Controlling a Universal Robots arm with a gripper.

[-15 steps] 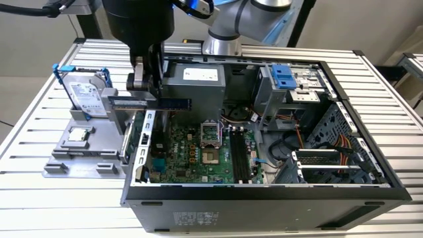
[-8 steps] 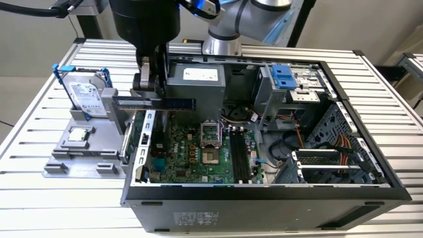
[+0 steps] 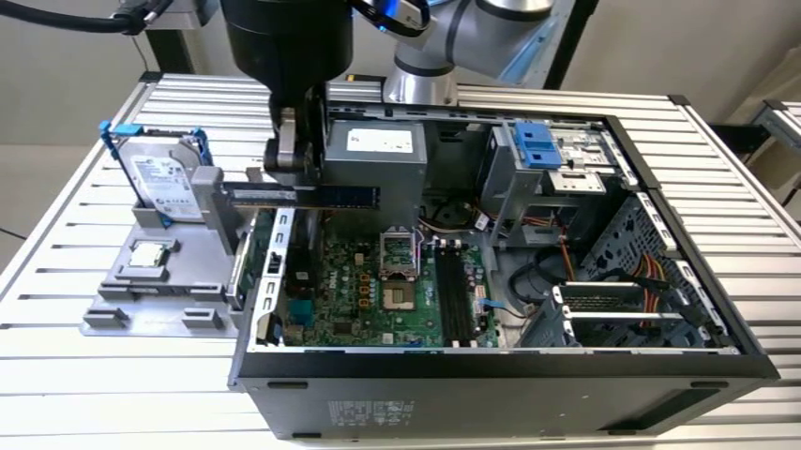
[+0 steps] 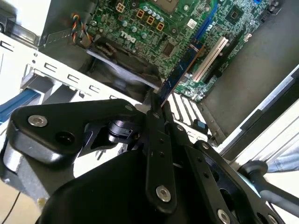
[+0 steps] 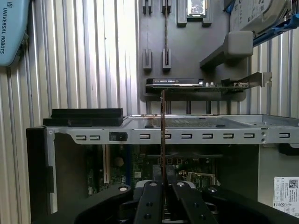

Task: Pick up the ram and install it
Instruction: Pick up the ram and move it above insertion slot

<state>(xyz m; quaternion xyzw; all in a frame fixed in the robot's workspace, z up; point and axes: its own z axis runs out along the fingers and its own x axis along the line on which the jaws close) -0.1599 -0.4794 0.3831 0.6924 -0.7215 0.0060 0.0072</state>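
Note:
My gripper is shut on the ram, a thin blue-green stick held level on its long edge above the open computer case's wall, on the exterior view's left. In the first wrist view the ram appears edge-on, rising from between the fingers, with my gripper closed around its near end. The second wrist view shows the ram reaching out over the green motherboard from my gripper. The dark memory slots lie lower in the case, towards the exterior view's right of the ram.
A grey fixture plate beside the case carries a hard drive, a small square CPU chip and an expansion card with a metal bracket. The power supply, drive cage and cables crowd the case.

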